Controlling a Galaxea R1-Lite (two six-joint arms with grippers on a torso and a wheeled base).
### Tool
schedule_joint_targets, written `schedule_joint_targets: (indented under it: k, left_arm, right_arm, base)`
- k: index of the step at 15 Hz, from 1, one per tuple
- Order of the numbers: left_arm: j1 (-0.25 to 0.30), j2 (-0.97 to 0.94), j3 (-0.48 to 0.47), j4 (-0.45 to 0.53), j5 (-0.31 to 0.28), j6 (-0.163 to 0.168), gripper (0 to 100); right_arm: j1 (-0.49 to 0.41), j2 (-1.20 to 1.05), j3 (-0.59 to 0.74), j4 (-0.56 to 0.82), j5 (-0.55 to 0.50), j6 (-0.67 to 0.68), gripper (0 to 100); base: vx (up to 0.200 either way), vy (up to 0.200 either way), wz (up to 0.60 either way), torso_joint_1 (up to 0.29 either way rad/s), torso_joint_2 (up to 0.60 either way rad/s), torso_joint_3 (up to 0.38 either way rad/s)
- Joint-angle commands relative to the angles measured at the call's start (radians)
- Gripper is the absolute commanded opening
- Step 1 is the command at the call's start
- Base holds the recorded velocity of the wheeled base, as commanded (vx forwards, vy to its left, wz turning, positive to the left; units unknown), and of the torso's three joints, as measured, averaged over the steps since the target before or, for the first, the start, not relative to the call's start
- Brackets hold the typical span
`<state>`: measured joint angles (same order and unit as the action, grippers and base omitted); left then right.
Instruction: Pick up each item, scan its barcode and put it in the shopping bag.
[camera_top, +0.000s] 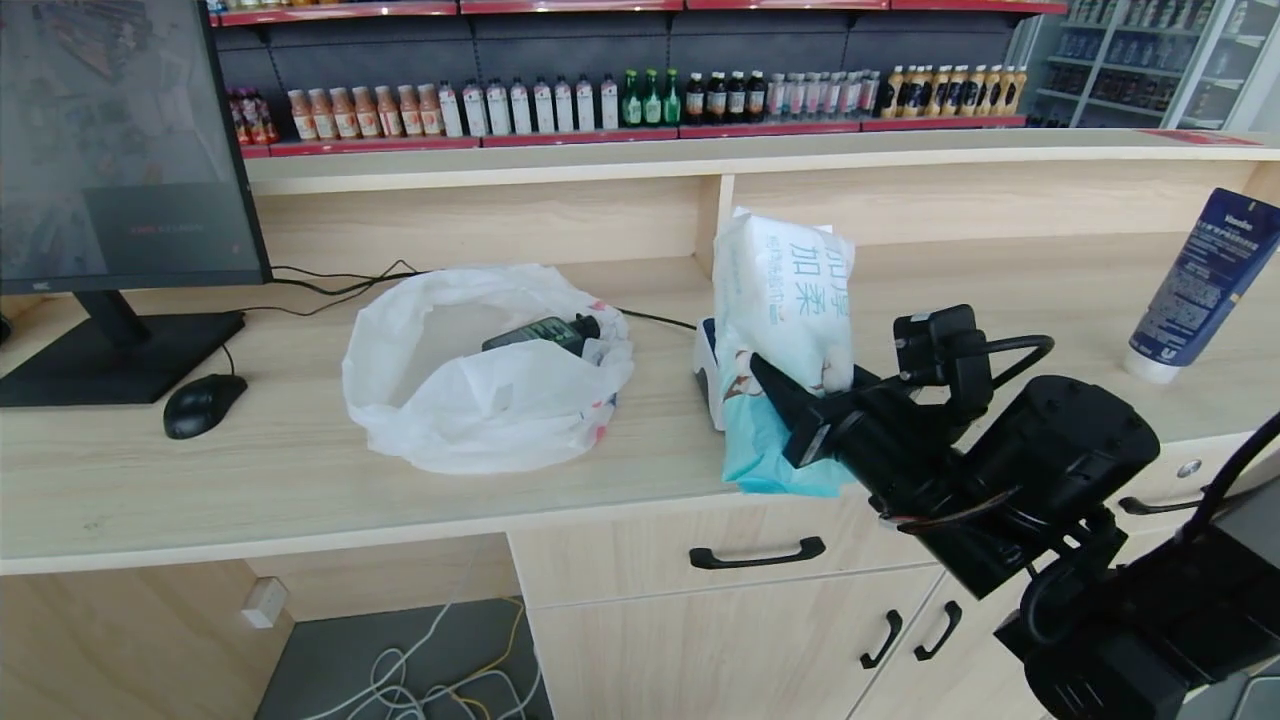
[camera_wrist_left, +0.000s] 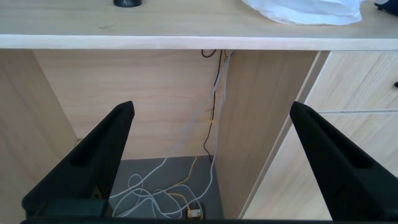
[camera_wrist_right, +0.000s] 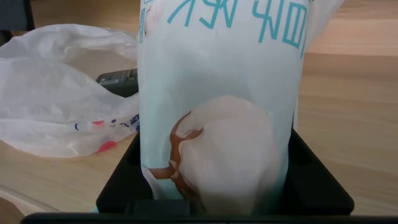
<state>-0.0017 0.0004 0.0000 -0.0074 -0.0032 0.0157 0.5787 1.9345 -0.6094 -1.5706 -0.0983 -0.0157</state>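
We are gripping the tissue pack (camera_top: 785, 300) upright in our right claw (camera_top: 800, 385), over the tabletop (camera_top: 250, 470) just beside the white shopping bag (camera_top: 480, 400). Our left claw (camera_wrist_left: 211, 124) is hanging wide open below the tabletop's edge.

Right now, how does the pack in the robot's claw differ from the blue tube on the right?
The pack is white and teal, soft-looking, clamped in the right gripper; the blue tube is dark blue, white-capped, standing cap-down and tilted on the counter, untouched. Both are outside the shopping bag.
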Motion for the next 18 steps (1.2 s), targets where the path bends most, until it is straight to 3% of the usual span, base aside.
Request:
schedule_joint_targets:
  k: [1, 18]
  left_arm:
    - [0.000, 0.000, 0.000, 0.000, 0.000, 0.000, 100]
    - [0.000, 0.000, 0.000, -0.002, 0.000, -0.005, 100]
  right_arm:
    - [-0.039, 0.024, -0.001, 0.000, 0.000, -0.001, 0]
    - [-0.037, 0.052, -0.004, 0.000, -0.001, 0.000, 0]
  base:
    - [0.000, 0.000, 0.00, 0.000, 0.00, 0.000]
    - [0.000, 0.000, 0.00, 0.000, 0.00, 0.000]
